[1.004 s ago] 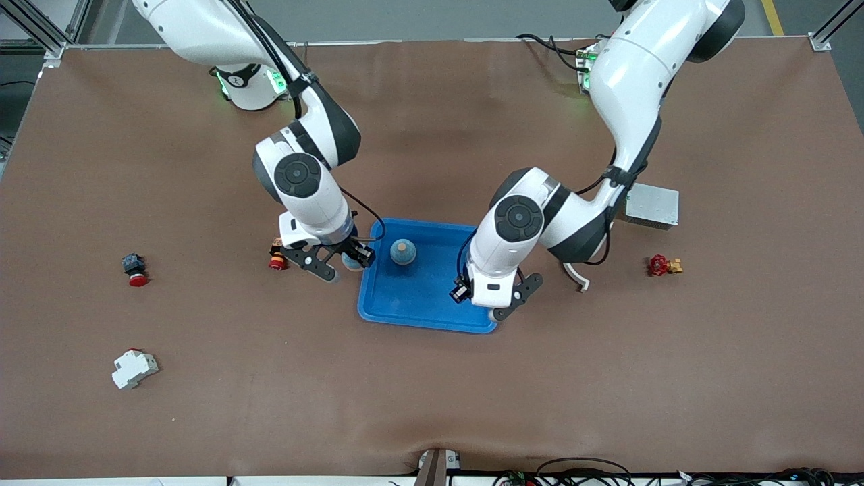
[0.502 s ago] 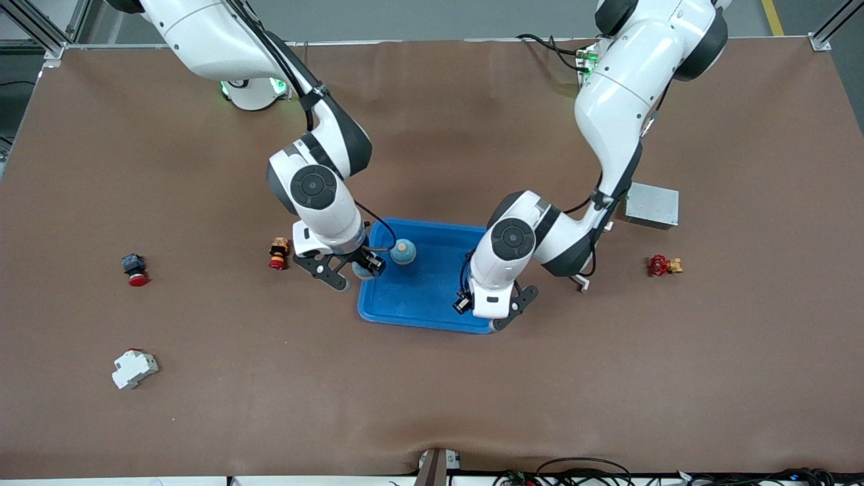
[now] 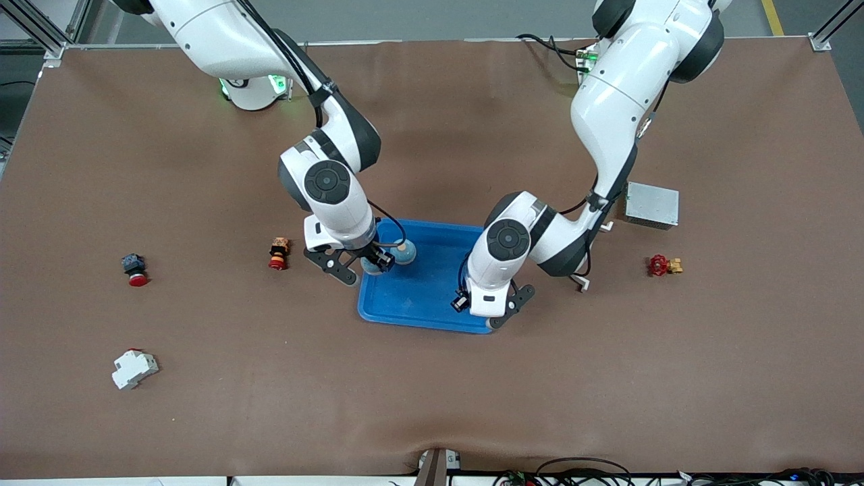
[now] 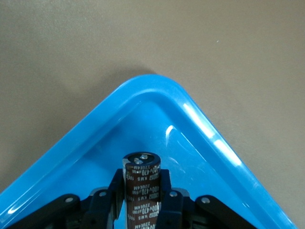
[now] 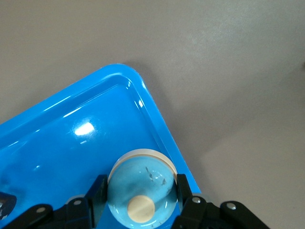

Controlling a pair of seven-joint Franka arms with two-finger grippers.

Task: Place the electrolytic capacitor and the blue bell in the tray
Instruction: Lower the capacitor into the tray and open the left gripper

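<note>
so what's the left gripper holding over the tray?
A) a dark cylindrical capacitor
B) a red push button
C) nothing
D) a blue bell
A: the left wrist view shows the left gripper, jaws shut on the electrolytic capacitor, above a corner of the blue tray.

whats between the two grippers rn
A second blue bell on the tray floor, seen in the front view, between the right gripper holding a blue bell and the left gripper holding the capacitor.

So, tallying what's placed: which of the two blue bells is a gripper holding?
The blue bell clamped in the right gripper over the tray corner; the other bell stands ungripped inside the tray.
</note>
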